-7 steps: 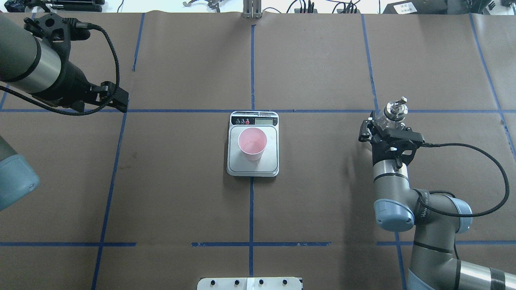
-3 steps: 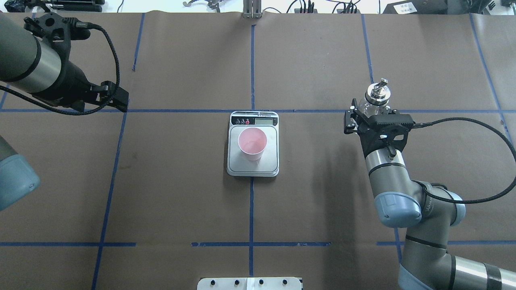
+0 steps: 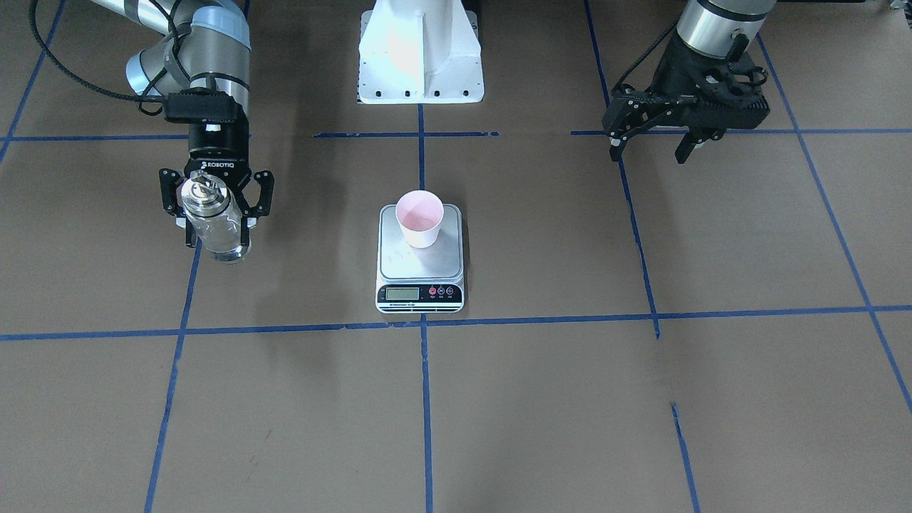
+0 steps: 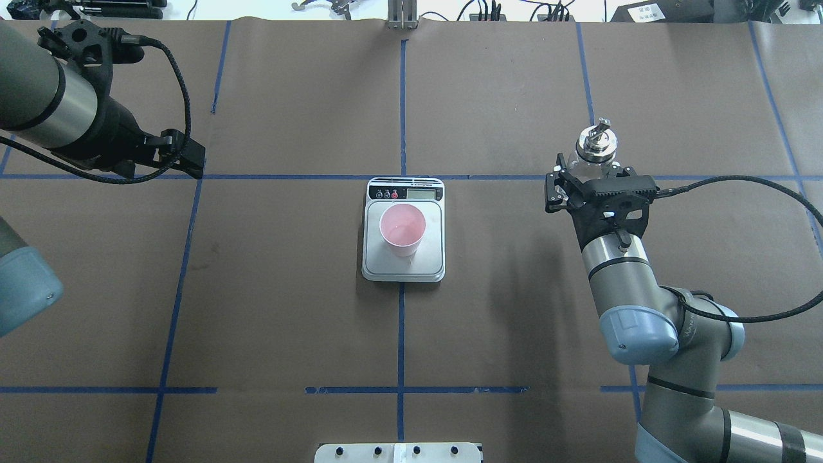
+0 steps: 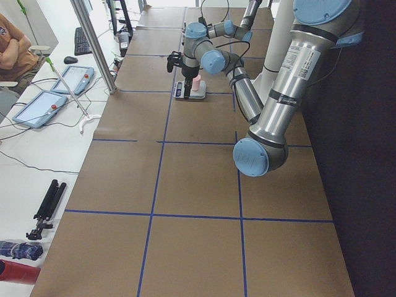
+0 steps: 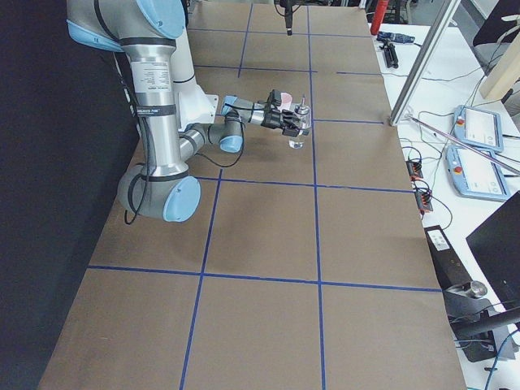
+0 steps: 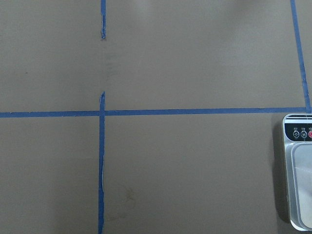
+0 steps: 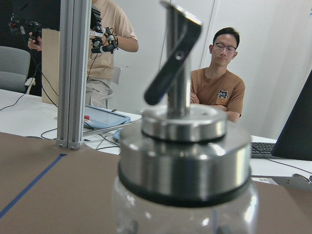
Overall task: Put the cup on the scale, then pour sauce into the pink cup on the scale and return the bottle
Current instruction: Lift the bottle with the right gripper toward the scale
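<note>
Cup (image 4: 402, 229) upright on scale (image 4: 375, 257) platform, mid-worktop (image 4: 289, 308). Right claw (image 3: 217, 231) clamped round bottle (image 3: 214, 224), upright, spout on top, well apart from scale on robot's right (cannot tell whether base touches worktop). Left claw (image 3: 648, 153) spread wide, holding nothing, well apart from scale on robot's left.

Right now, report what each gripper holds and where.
Right gripper: small clear glass bottle with silver metal spout, gripped around its glass body below the collar. Left gripper: nothing.
</note>
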